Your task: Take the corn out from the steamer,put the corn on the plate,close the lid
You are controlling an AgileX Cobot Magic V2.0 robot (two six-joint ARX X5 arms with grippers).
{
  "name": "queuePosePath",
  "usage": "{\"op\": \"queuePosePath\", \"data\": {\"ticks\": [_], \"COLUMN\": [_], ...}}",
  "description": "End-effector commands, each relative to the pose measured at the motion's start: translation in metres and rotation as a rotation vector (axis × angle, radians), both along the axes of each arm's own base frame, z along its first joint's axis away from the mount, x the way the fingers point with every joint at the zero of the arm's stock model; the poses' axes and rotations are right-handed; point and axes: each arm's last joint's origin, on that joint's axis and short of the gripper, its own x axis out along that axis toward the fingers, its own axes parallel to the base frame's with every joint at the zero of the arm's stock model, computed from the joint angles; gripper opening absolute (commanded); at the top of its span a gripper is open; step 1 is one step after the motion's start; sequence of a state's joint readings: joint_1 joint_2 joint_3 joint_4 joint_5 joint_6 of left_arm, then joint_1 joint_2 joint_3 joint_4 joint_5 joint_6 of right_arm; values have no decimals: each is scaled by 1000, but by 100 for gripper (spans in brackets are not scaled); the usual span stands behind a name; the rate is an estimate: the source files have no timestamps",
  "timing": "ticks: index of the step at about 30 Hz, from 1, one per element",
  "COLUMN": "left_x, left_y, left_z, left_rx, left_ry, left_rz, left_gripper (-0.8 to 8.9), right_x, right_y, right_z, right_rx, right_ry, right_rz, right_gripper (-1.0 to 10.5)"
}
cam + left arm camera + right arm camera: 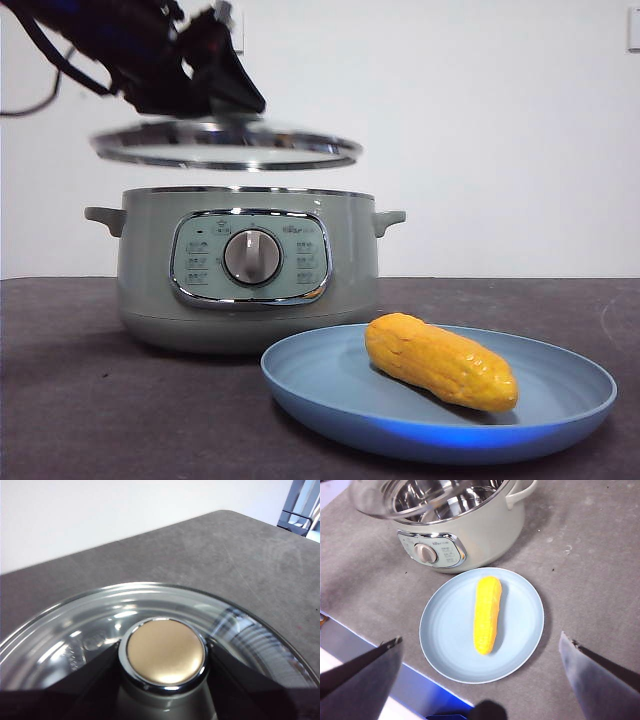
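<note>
Above the pot (245,270), lid (226,146) clamped by the knob in left gripper (165,680) — closing step, needing centred lowering; right gripper (480,655) spread wide, idle.

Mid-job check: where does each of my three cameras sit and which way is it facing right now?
Front view: low at table height, looking level at the sage-green steamer pot; the left gripper holds the glass lid above it.
Left wrist view: looks down onto the lid's knob, its black jaws clamped on either side.
Right wrist view: high above the light-blue plate and yellow corn cob; the right gripper has open jaws.
Front and right wrist views share pot, plate, corn, lid.
</note>
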State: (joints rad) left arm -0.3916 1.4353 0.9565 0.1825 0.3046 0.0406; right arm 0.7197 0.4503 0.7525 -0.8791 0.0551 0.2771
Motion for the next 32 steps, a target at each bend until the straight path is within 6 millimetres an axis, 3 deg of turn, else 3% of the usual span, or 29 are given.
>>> {"op": "queuePosePath", "data": {"ticks": [1,13,32], "left_x": [6,12,26], "left_y": [-3,-3,-8], "left_z": [4,2,-18], "left_rx": [-45,-49,-43], "left_ry": [-44,-84,-63], "left_rz": [-4,22,28], "left_gripper": [-6,-8,-8], "right_x": [1,1,0], "right_y": [1,0,0], "right_z": [-3,-3,-3], "right_rx": [9,9,9], "right_ry": [15,15,17], "right_rz": [-13,-13,-12], "right_gripper": [596,596,596]}}
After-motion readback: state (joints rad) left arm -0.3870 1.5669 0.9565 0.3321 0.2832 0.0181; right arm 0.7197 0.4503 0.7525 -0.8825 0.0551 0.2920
